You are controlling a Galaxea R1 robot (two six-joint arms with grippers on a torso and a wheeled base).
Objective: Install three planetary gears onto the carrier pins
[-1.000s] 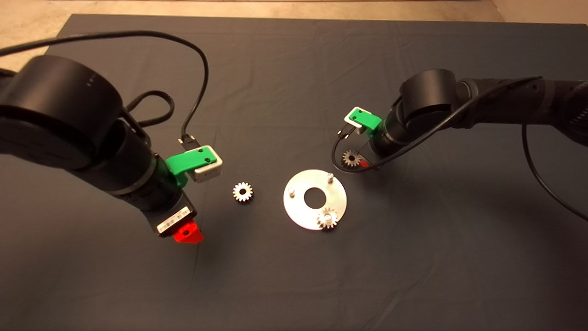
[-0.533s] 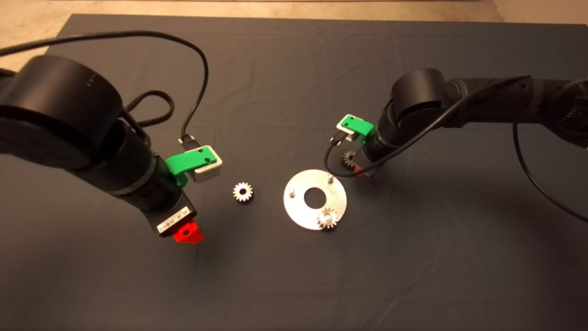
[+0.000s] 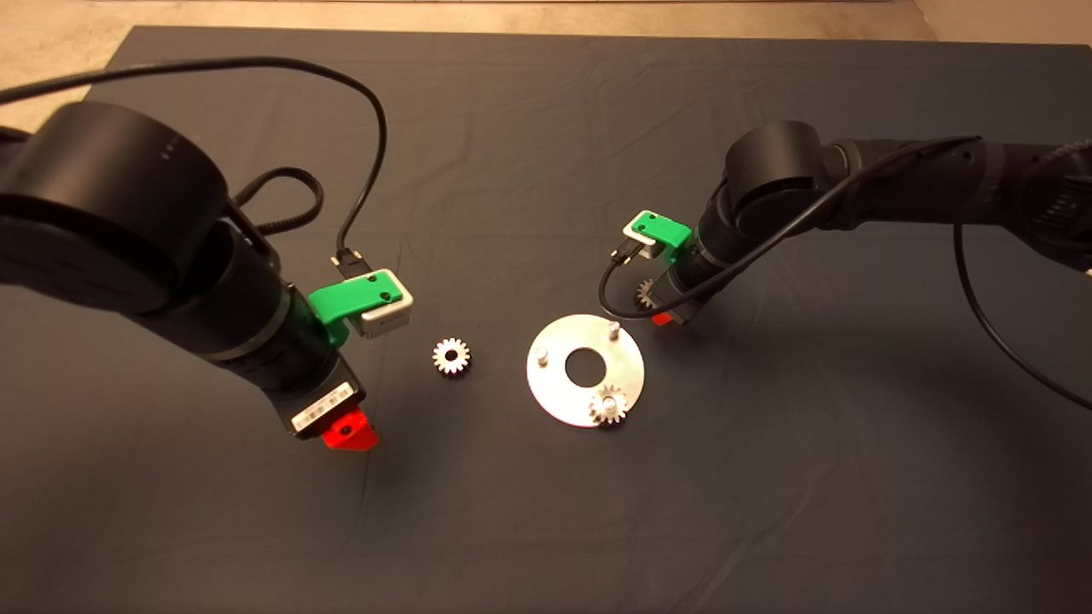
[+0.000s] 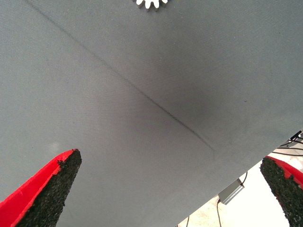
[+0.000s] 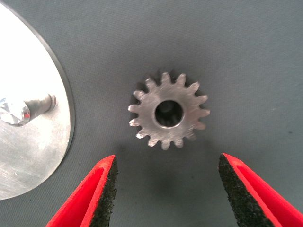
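Observation:
The silver disc [image 3: 554, 388] lies mid-mat with its carrier pins: two bare pins [image 3: 613, 327] [image 3: 542, 353] and a third carrying one planetary gear [image 3: 608, 404]. A second gear [image 3: 450, 356] lies loose on the mat left of the disc. The third gear [image 5: 168, 111] lies flat on the mat just beyond the disc's far right edge [image 5: 28, 156], beside a bare pin [image 5: 28, 106]. My right gripper [image 5: 168, 194] hovers open over it, its fingers [image 5: 102, 189] apart from the teeth. In the head view that gripper [image 3: 665, 314] half hides this gear [image 3: 645, 294]. My left gripper [image 3: 350, 433] hangs open left of the loose gear.
The dark mat [image 3: 546, 529] has creases. A black cable [image 3: 367, 128] loops off the left arm, another cable [image 3: 610, 294] hangs by the right wrist. In the left wrist view the loose gear's edge [image 4: 150, 2] shows, and floor lies past the mat's edge [image 4: 246, 170].
The right arm has moved left and lower over the gear by the disc, hiding more of it in the head view. The left arm, disc and other gears have not moved.

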